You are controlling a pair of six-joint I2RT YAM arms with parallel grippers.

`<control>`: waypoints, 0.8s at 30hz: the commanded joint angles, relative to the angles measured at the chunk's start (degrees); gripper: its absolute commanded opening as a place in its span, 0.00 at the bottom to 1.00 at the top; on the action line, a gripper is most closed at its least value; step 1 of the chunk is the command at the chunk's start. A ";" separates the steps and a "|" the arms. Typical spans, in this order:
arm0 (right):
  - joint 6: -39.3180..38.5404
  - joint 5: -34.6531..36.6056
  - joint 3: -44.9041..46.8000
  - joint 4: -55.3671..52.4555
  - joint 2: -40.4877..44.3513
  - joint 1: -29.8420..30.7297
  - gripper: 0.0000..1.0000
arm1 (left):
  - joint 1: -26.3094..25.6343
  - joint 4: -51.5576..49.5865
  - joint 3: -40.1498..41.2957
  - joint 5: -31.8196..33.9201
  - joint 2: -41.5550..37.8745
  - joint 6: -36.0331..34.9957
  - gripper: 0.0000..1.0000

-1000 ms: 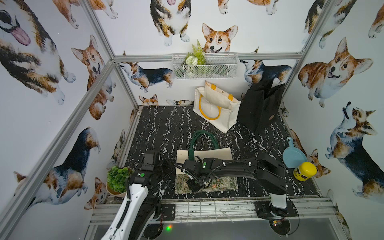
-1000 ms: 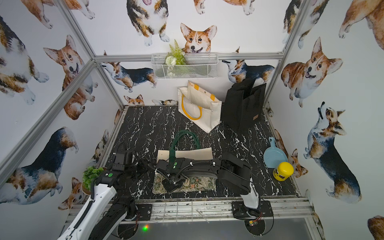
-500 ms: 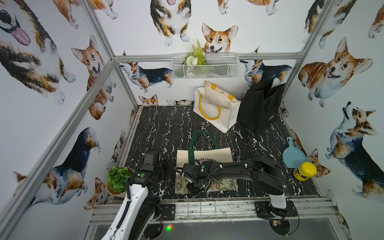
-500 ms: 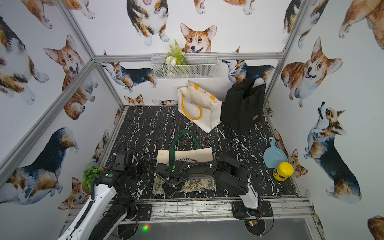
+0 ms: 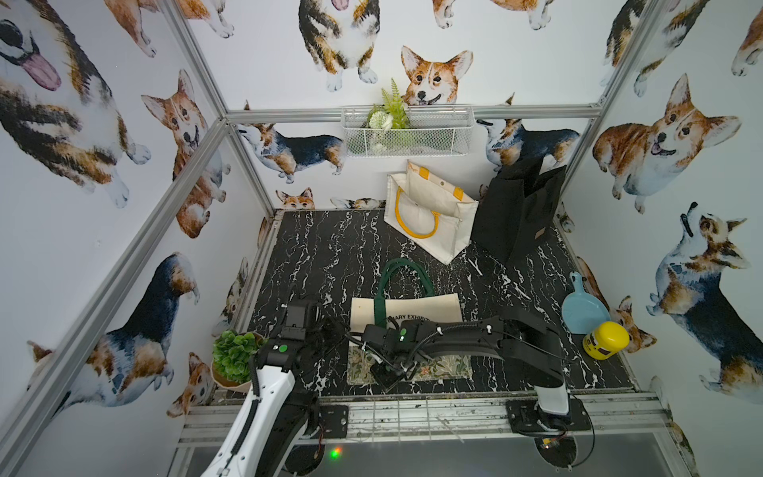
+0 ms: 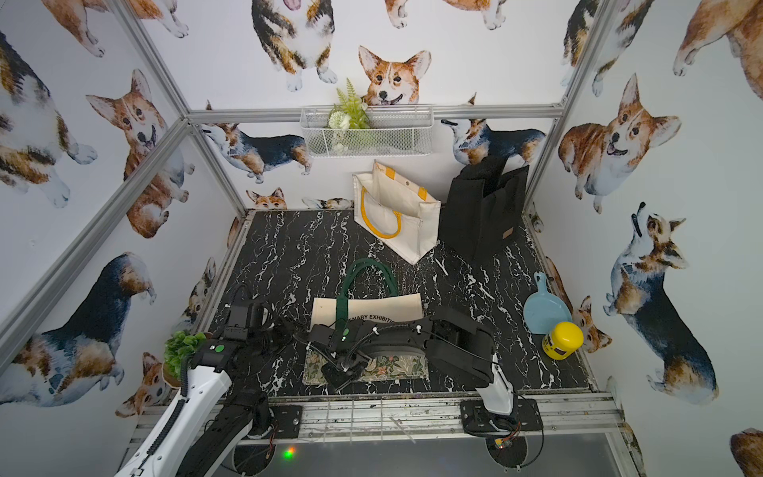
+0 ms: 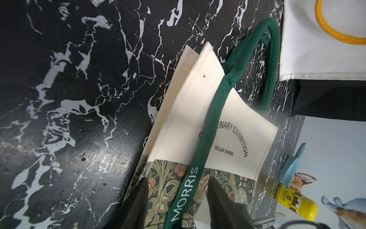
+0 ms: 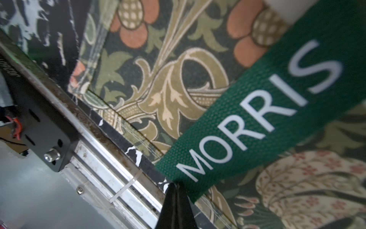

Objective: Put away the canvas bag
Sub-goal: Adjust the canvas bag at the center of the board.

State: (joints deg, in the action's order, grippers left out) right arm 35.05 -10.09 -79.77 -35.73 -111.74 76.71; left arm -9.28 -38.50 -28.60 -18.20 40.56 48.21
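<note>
— Right tool, how set?
— Clenched tight, tips at the end of the green strap by the floral hem of the canvas bag. Cannot tell about cloth caught between.
— Left tool?
— Released, fingers parted either side of that strap in the wrist view.
— And the bag?
— Lies flat on the tabletop near the front edge, handles pointing back toward the white tote and black bag.

- "MORRIS", in white capitals, runs along the green strap of the canvas bag.
- "…ENARY EXHIBITION" arcs above "WILLIAM MORRIS", printed dark on the bag's cream cloth.
- Yellow bottle: label print too small to read.
</note>
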 commanded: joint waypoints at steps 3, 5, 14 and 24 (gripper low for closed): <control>0.52 6.47 1.28 -1.32 8.64 -2.56 0.00 | -0.74 4.21 0.55 -2.31 0.83 1.11 0.50; 0.85 9.12 4.55 -0.95 12.79 -4.15 0.00 | -2.71 6.34 0.54 -1.40 1.70 2.14 0.49; 4.65 12.09 18.31 -0.75 21.07 -10.79 0.00 | -19.54 16.05 -6.77 8.86 19.64 3.30 0.42; 7.36 7.97 22.32 2.68 16.11 -10.81 0.00 | -20.52 21.74 -11.79 10.98 33.95 0.02 0.42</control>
State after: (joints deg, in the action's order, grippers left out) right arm 40.53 0.21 -57.82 -35.35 -94.30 65.87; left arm -29.61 -19.73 -38.37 -8.99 72.25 50.11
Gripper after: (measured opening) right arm 0.050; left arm 0.423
